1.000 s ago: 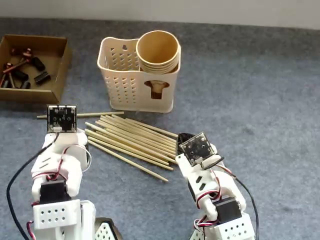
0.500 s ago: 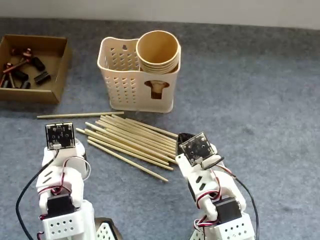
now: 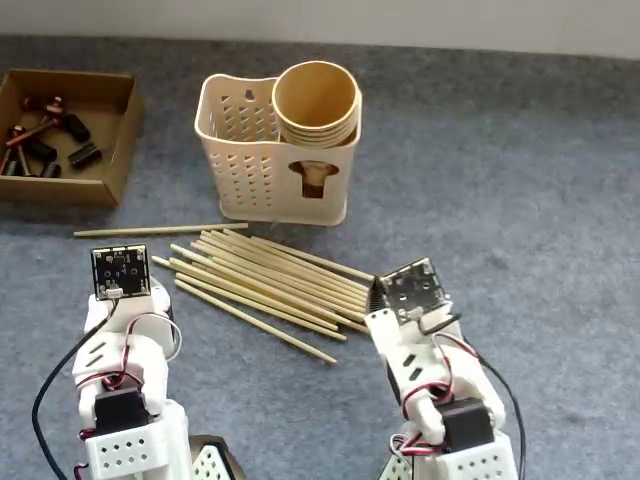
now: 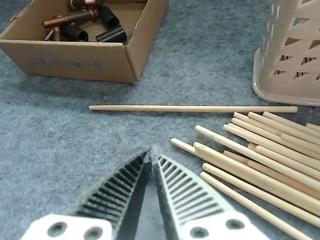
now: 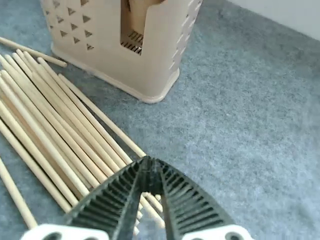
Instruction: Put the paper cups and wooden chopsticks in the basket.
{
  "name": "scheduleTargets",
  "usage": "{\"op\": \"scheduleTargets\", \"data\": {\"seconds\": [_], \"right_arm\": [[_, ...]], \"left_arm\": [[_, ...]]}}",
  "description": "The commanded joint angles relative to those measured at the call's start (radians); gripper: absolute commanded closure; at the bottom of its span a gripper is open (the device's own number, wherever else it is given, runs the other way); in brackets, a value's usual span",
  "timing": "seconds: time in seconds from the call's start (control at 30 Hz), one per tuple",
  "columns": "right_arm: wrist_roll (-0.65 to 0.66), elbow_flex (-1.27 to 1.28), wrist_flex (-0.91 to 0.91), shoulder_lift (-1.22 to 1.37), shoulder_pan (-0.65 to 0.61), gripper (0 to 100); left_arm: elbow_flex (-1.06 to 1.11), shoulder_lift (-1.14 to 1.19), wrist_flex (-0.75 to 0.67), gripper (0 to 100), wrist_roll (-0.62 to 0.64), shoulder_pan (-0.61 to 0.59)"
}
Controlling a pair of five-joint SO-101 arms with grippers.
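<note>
Since one second earlier, the left arm had drawn back toward its base, away from the single chopstick (image 3: 160,230). Over the last half second the right arm had swung slightly outward, along the near ends of the chopstick bundle (image 3: 270,285). The left gripper (image 4: 151,152) was clenched on nothing, its tips meeting above bare grey carpet (image 3: 520,200), near the bundle's outer ends and apart from the single chopstick. The right gripper (image 5: 148,162) was likewise closed and empty, its tips poised over the bundle's edge nearest the basket (image 3: 235,160). The paper cups (image 3: 315,100) stood nested and upright in one compartment of the basket. All the chopsticks lay flat on the carpet in front of the basket, the single one separate and roughly parallel to the basket's front wall. A cardboard box (image 3: 110,140) holding dark metal parts sat beside the basket, well apart from both arms.
</note>
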Motion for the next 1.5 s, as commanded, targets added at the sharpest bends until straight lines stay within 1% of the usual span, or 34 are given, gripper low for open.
{"op": "scheduleTargets", "data": {"seconds": [0.0,0.2,0.27,0.67,0.83,0.9,1.0,1.07,1.17,1.3,1.47], "right_arm": [[-0.011,-0.142,0.05,-0.004,0.01,99.2],[-0.009,-0.22,0.054,0.012,0.005,99.2],[-0.008,-0.248,0.054,0.058,-0.027,99.2],[-0.011,-0.585,0.048,0.565,-0.275,99.1],[-0.008,-0.708,0.048,0.776,-0.344,98.7],[-0.008,-0.742,0.048,0.863,-0.355,95.9],[-0.012,-0.776,0.048,0.987,-0.366,86.8],[-0.012,-0.803,0.048,1.066,-0.372,83.0],[-0.009,-0.846,0.048,1.173,-0.398,82.7],[-0.009,-0.9,0.048,1.311,-0.452,82.8],[-0.009,-0.97,0.047,1.478,-0.486,82.8]], "left_arm": [[-0.002,-0.004,-0.017,100,-0.011,-0.016],[-0.002,-0.004,-0.018,100,-0.011,-0.016],[-0.002,-0.004,-0.018,100,-0.011,-0.016],[-0.002,-0.004,-0.02,100,-0.011,-0.016],[-0.002,-0.004,-0.02,100,-0.011,-0.016],[-0.002,-0.004,-0.02,100,-0.011,-0.016],[-0.002,-0.004,-0.02,100,-0.011,-0.021],[-0.002,-0.004,-0.021,100,-0.011,-0.047],[-0.002,-0.004,-0.021,100,-0.011,-0.071],[-0.002,-0.004,-0.021,100,-0.011,-0.073],[-0.002,-0.004,-0.021,100,-0.011,-0.074]]}}
